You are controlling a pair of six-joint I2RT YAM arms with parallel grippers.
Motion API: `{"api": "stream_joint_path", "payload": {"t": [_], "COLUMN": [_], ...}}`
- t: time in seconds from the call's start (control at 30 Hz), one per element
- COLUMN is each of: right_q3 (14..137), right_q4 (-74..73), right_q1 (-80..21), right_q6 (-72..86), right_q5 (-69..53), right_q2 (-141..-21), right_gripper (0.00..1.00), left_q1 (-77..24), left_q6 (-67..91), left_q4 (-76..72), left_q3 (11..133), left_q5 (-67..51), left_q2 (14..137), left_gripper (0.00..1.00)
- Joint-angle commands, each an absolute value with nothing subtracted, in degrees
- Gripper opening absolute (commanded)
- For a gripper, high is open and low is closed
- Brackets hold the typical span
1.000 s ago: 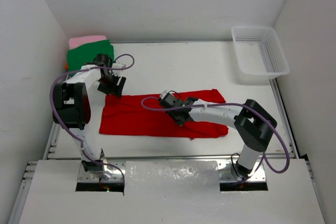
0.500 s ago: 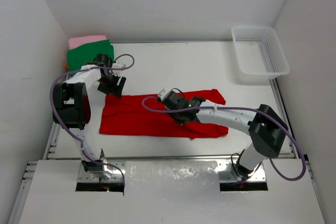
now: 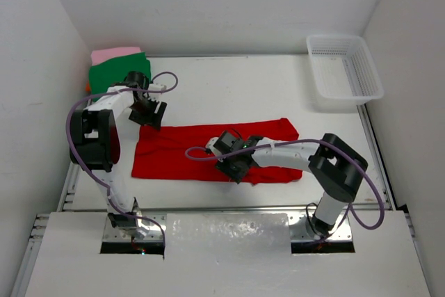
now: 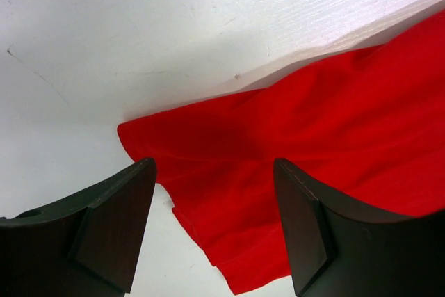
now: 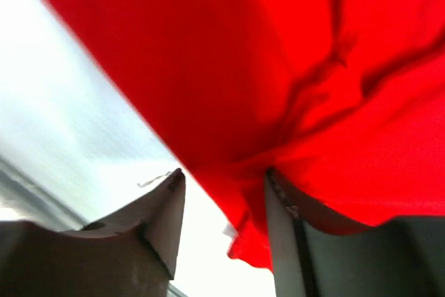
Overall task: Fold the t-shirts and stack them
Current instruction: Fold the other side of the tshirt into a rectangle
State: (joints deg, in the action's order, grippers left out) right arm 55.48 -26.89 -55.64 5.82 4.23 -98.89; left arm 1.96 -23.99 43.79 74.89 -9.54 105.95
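The red t-shirt (image 3: pixel 174 152) lies flat in a long band across the middle of the table. My left gripper (image 3: pixel 149 115) is open and hovers over the shirt's far left corner, which lies between its fingers in the left wrist view (image 4: pixel 222 172). My right gripper (image 3: pixel 235 165) is low at the shirt's near edge. Its jaws stand apart with the red hem (image 5: pixel 250 227) between them. The green t-shirt (image 3: pixel 111 74) lies folded at the far left on the pink t-shirt (image 3: pixel 115 53). A sliver of the orange t-shirt (image 3: pixel 87 88) shows beside them.
A white mesh basket (image 3: pixel 344 71) stands at the far right corner. White walls close in the table on the left, back and right. The left arm's purple cable loops above the shirt's left end.
My right gripper has moved from the middle of the red shirt toward its near edge. The left gripper has not moved.
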Motion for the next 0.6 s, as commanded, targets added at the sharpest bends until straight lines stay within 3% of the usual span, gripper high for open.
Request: {"api": "stream_joint_path", "payload": {"t": [0.0,0.13,0.27,0.33,0.37,0.4,0.5,0.57], "right_q3": [58.3,58.3,48.6,41.4,39.2,35.5,29.5,27.6], "right_q4": [-22.2,-17.1,-1.3,1.5,-0.6,-3.8,-13.8,-19.0], "right_q1": [-56.1,-55.1,-44.5,-39.1,-33.9,-31.7,-25.9,-23.8], "right_q6": [4.8,7.5,20.4,30.7,33.7,38.0,42.2,44.2], "right_q5": [-1.8,-11.6,-21.3,-21.9,-20.3,-18.6,-14.5,-13.6], "right_q2": [-96.8,-89.6,-79.1,-75.5,-72.5,-71.0,-65.4,-62.1], "right_gripper": [0.48,0.58,0.61,0.46,0.30,0.01,0.02,0.16], "left_q1": [2.5,2.5,1.0,-3.1,-5.0,-9.0,-17.9,-23.0], "left_q6": [-24.6,-24.8,-25.4,-26.6,-27.0,-27.5,-25.7,-24.6], "left_q4": [43.5,44.1,45.9,46.6,47.0,47.1,46.2,46.7], "left_q3": [75.5,79.4,86.2,87.8,88.7,88.9,88.6,89.0], "left_q5": [-10.8,-14.3,-20.2,-21.3,-21.4,-21.4,-24.2,-25.5], "left_q2": [104.8,104.2,102.1,101.0,99.7,98.9,97.0,97.9], "left_gripper": [0.66,0.66,0.68,0.68,0.68,0.68,0.67,0.66]}}
